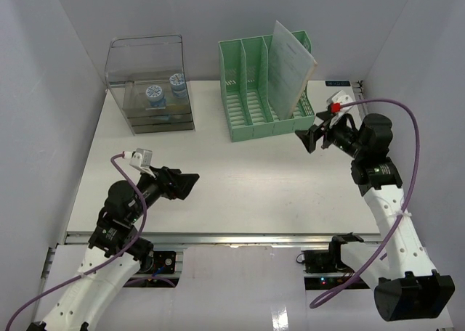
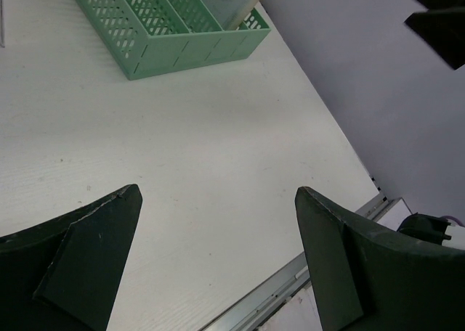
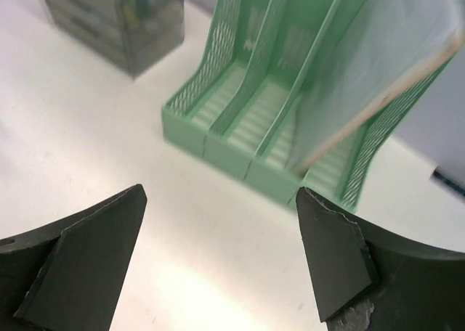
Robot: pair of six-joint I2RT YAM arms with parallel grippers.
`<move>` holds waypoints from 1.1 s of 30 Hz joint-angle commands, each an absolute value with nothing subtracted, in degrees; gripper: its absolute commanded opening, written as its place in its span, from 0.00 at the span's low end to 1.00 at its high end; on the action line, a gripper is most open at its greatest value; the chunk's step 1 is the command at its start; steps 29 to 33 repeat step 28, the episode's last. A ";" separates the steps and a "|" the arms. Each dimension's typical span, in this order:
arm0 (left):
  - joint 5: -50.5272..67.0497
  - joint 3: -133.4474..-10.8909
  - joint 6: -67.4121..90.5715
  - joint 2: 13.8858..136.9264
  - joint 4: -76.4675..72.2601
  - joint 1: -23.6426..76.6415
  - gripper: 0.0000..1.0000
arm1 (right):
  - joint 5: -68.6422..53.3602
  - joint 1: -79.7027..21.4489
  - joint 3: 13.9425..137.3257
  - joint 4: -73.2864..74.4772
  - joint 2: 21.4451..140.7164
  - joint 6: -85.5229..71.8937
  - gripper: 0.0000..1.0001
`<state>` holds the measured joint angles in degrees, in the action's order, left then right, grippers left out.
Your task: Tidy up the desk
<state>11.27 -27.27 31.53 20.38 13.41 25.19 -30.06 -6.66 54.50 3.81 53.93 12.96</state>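
The desk (image 1: pixel 240 186) is a large white tabletop with a metal rail (image 1: pixel 218 238) along its near edge. My left gripper (image 1: pixel 190 185) is open and empty, well above the desk's near left part; in the left wrist view (image 2: pixel 218 193) only bare desk (image 2: pixel 182 142) lies between its fingers. My right gripper (image 1: pixel 311 139) is open and empty, just right of the green file rack's front corner; in the right wrist view (image 3: pixel 220 193) it faces the rack (image 3: pixel 276 106).
A green slotted file rack (image 1: pixel 261 91) stands at the back middle, with a sheaf of papers (image 1: pixel 289 66) leaning in its right slot. A clear plastic drawer box (image 1: pixel 149 84) holding blue-capped items (image 1: pixel 154 95) stands at the back left. White walls enclose three sides.
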 commanded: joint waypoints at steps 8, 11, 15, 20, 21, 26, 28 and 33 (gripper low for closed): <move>14.30 -30.31 28.64 15.50 19.70 24.79 0.98 | -25.66 -6.59 41.57 16.93 47.74 10.73 0.90; 14.50 -30.67 27.78 13.81 20.83 24.87 0.98 | -20.77 -6.59 39.30 15.30 46.41 5.12 0.90; 14.37 -30.45 27.33 11.73 21.09 24.87 0.98 | -16.69 -6.64 36.07 12.65 43.67 3.78 0.90; 14.36 -30.15 27.02 11.04 21.15 24.79 0.98 | -14.41 -6.59 32.43 10.74 40.36 2.53 0.90; 14.33 -30.13 26.96 11.13 21.16 24.79 0.98 | -13.73 -6.59 32.00 10.58 39.86 2.19 0.90; 14.12 -30.06 26.81 11.66 21.09 24.79 0.98 | -10.26 -6.59 31.00 10.06 38.82 1.62 0.90; 14.06 -29.99 26.87 11.56 21.09 24.79 0.98 | -9.42 -6.59 31.00 9.93 39.36 1.43 0.90; 14.06 -29.99 26.87 11.56 21.09 24.79 0.98 | -9.42 -6.59 31.00 9.93 39.36 1.43 0.90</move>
